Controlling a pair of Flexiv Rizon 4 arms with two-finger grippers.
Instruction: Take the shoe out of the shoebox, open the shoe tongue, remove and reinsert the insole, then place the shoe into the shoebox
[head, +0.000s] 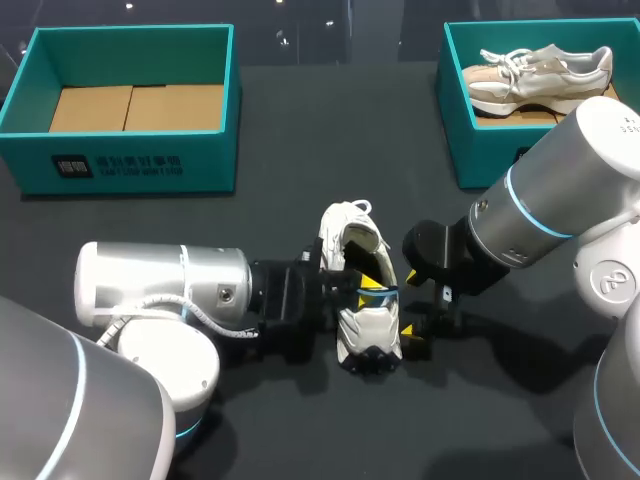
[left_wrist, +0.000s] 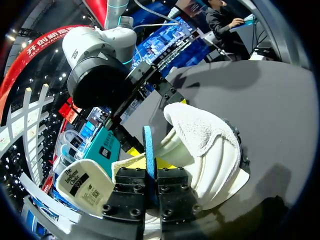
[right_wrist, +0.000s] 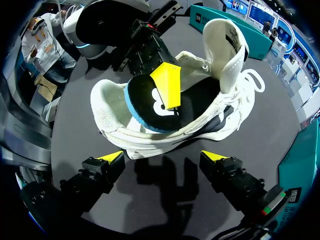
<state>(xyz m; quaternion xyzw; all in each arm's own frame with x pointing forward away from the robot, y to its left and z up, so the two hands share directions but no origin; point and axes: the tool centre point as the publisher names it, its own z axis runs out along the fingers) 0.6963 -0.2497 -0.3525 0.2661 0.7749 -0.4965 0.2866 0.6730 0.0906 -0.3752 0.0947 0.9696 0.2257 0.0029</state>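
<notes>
The dark table (head: 300, 150) carries 2 teal boxes at its far side. The left box (head: 130, 165) shows only its cardboard floor, while the right box (head: 455, 110) holds a beige shoe (head: 535, 70). A white shoe (head: 365, 325) stands on the table's middle, between the 2 arms, well apart from both boxes, and its tongue (right_wrist: 222, 40) is lifted upright. The left gripper (left_wrist: 150, 175) is clamped on the blue-edged insole (right_wrist: 145, 107), which sits partly inside the shoe at the heel. The right gripper (right_wrist: 162, 157) hangs low just beside the shoe with its yellow tips spread apart and touching nothing. Arm shadows fall on the table beneath it.
</notes>
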